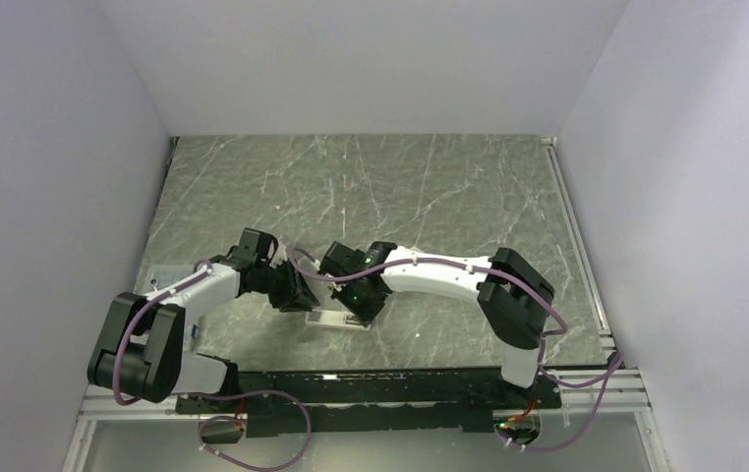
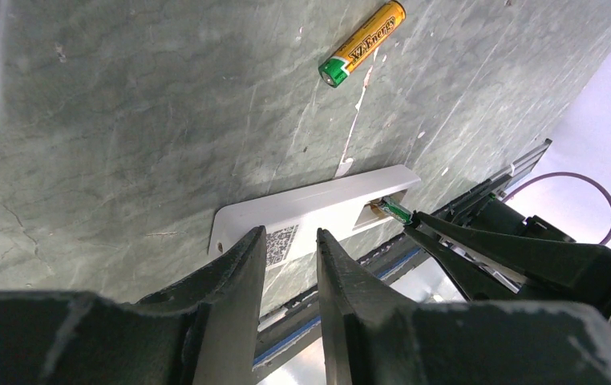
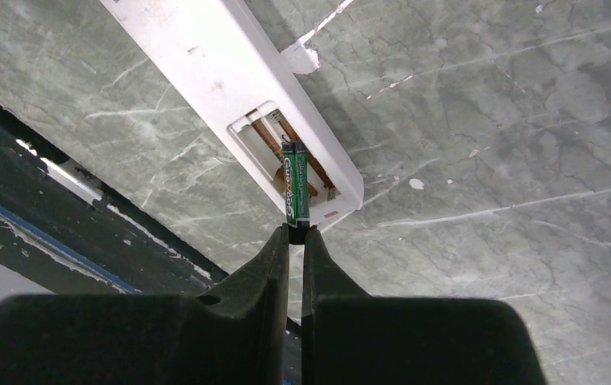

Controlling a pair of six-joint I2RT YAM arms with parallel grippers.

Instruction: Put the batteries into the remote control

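The white remote control (image 2: 318, 204) lies back-up on the marble table, a QR label near one end and its battery compartment (image 3: 274, 152) uncovered. My right gripper (image 3: 296, 230) is shut on the tail of the greenish battery (image 3: 295, 191), whose front end dips into the compartment over the spring contacts. The left wrist view shows this same battery (image 2: 396, 211) at the compartment's mouth. My left gripper (image 2: 290, 234) stands slightly open, its fingertips at the remote's near long edge by the label, with nothing clamped between them. The orange-gold battery (image 2: 364, 42) lies loose on the table beyond the remote.
From above, both grippers meet over the remote (image 1: 336, 320) near the table's front middle. A black rail (image 3: 46, 200) runs along the near edge just in front of the remote. Pale walls enclose the table on the left, back and right.
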